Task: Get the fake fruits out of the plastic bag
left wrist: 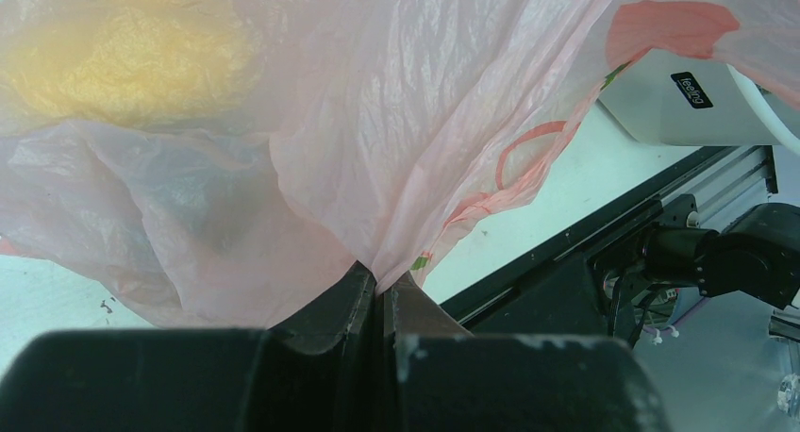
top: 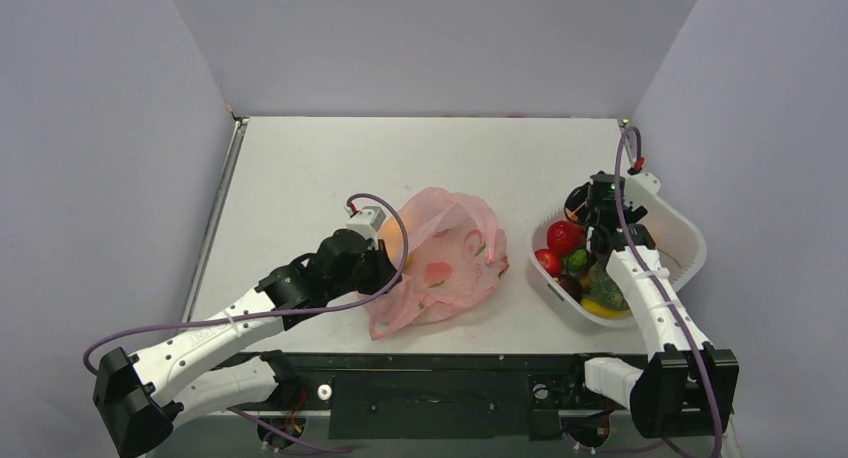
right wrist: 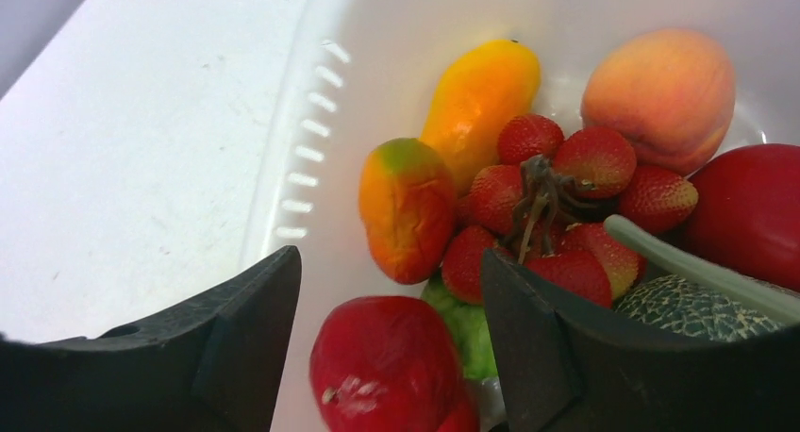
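Note:
The pink plastic bag [top: 445, 263] lies crumpled in the middle of the table. My left gripper [top: 383, 265] is shut on a fold of the bag's near left edge; in the left wrist view the film [left wrist: 311, 140] is pinched between the closed fingers of this gripper [left wrist: 382, 281]. A yellow-orange fruit [top: 392, 240] shows through the bag next to the gripper, and in the left wrist view [left wrist: 123, 55]. My right gripper [top: 592, 218] is open over the white basket [top: 682, 233]. A red fruit [right wrist: 382, 361] lies loose between and below its fingers, with this gripper [right wrist: 389, 272] empty.
The basket wall [right wrist: 377, 36] holds several fruits: an orange-yellow mango [right wrist: 481, 92], a peach [right wrist: 660, 92], a strawberry bunch [right wrist: 557, 196], a small orange-green fruit [right wrist: 406, 206], a melon [right wrist: 698, 309]. Grey walls stand on three sides. The black base rail [top: 430, 363] runs along the near edge.

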Available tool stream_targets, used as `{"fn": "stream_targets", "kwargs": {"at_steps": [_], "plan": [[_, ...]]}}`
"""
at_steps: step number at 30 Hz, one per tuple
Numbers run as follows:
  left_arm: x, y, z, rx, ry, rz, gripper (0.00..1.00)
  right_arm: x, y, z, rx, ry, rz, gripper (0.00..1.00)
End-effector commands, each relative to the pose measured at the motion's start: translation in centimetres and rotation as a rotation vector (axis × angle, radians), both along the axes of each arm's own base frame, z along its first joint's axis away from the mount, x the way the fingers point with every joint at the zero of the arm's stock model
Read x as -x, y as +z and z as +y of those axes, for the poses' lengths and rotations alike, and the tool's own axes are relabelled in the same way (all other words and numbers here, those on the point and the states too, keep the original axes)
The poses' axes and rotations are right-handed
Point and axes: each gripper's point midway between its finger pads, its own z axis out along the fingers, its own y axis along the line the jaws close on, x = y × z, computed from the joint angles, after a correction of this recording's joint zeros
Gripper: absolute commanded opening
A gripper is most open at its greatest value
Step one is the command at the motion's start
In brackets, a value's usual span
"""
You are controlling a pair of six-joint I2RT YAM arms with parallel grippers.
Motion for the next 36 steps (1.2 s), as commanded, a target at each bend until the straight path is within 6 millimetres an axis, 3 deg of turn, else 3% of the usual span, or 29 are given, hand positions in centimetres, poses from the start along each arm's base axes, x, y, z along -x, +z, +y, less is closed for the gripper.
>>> {"fn": "stream_targets", "kwargs": {"at_steps": [1, 4, 5, 6, 9, 13, 16, 18, 25, 28, 33, 36], "plan": [[-0.9, 2.6, -0.4, 0.054, 0.01, -0.063, 0.0, -0.5, 4.5, 3.2, 0.031, 0.16, -0.137, 0.65], [-0.9, 2.9, -0.4, 0.056, 0.012, -0.07, 0.0, 0.0, 6.7, 7.0, 0.054, 0.324, -0.211, 0.66], [-1.0, 3.0, -0.4, 0.057, 0.015, -0.073, 0.0, 0.4, 8.3, 8.7, 0.061, 0.389, -0.277, 0.66], [-1.0, 3.0, -0.4, 0.054, 0.016, -0.074, 0.0, 0.9, 8.3, 10.3, 0.058, 0.459, -0.292, 0.67], [-1.0, 2.9, -0.3, 0.047, 0.014, -0.068, 0.0, 2.8, 11.8, 13.3, 0.037, 0.596, -0.454, 0.68], [-1.1, 2.9, -0.4, 0.047, 0.014, -0.07, 0.0, 6.5, 14.6, 18.2, 0.021, 0.842, -0.596, 0.69], [-1.0, 2.9, -0.4, 0.049, 0.011, -0.069, 0.0, 10.0, 15.4, 22.7, -0.049, 1.067, -0.654, 0.67], [-1.2, 2.8, -0.4, 0.047, 0.017, -0.073, 0.0, 11.7, 14.6, 24.9, -0.062, 1.159, -0.657, 0.64], [-1.3, 3.5, -0.8, 0.064, 0.012, -0.082, 0.0, 15.1, 8.5, 30.7, 0.104, 1.29, -0.519, 0.51], [-1.3, 3.7, -0.7, 0.063, 0.014, -0.082, 0.0, 13.8, 5.0, 31.4, 0.228, 1.219, -0.406, 0.39], [-1.2, 5.1, -0.4, 0.09, 0.026, -0.103, 0.0, 11.3, 1.1, 30.7, 0.331, 1.047, -0.357, 0.32], [-1.3, 6.0, -0.2, 0.106, 0.033, -0.121, 0.0, 10.3, 1.0, 31.9, 0.329, 1.01, -0.374, 0.32]]}}
